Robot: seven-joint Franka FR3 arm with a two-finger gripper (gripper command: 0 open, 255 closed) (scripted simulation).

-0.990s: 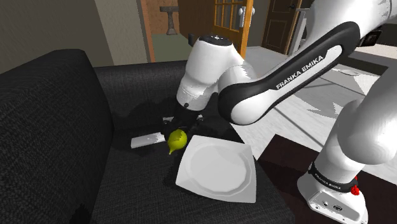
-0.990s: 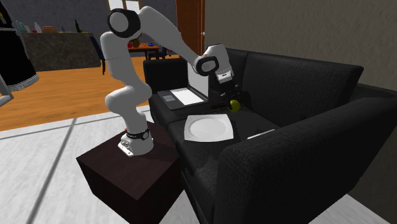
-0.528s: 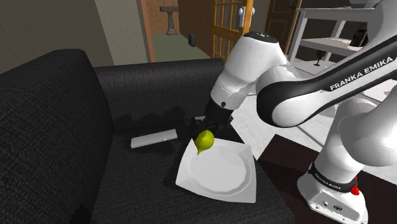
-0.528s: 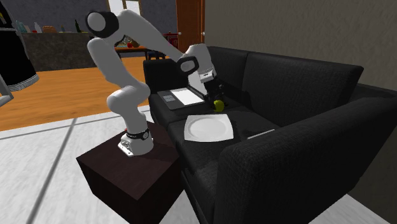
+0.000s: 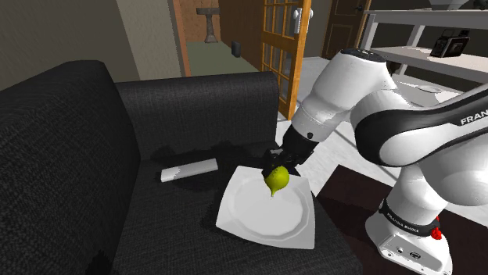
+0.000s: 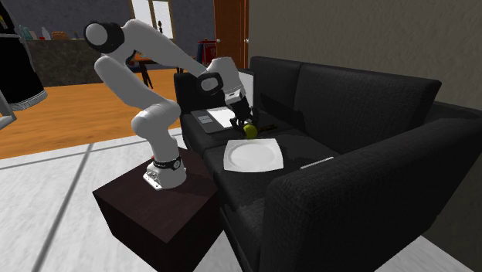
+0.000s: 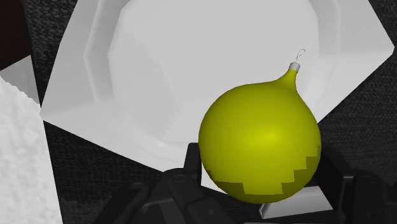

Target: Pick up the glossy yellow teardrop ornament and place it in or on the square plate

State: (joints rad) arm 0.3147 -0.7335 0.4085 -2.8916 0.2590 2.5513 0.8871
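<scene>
A glossy yellow-green teardrop ornament (image 5: 276, 180) hangs tip down just above the far part of the white square plate (image 5: 266, 223), which lies on the black sofa seat. My black gripper (image 5: 278, 169) is shut on the ornament from above. In the second exterior view the ornament (image 6: 250, 130) is over the plate's (image 6: 251, 158) far edge, under the gripper (image 6: 246, 122). In the wrist view the ornament (image 7: 259, 143) is clasped between the two fingers of the gripper (image 7: 261, 175), its small silver cap pointing out over the plate (image 7: 191, 63).
A flat white bar (image 5: 189, 169) lies on the seat, towards the shoulder view's left of the plate. The black sofa's backrest (image 5: 70, 141) rises beyond it. A grey and white flat tray-like thing (image 6: 220, 118) rests on the sofa's far end. The dark stand (image 6: 154, 209) sits beside the sofa.
The arm has swung towards the shoulder view's right, carrying the ornament from beside the plate's far-left corner to above the plate. The grip has stayed the same.
</scene>
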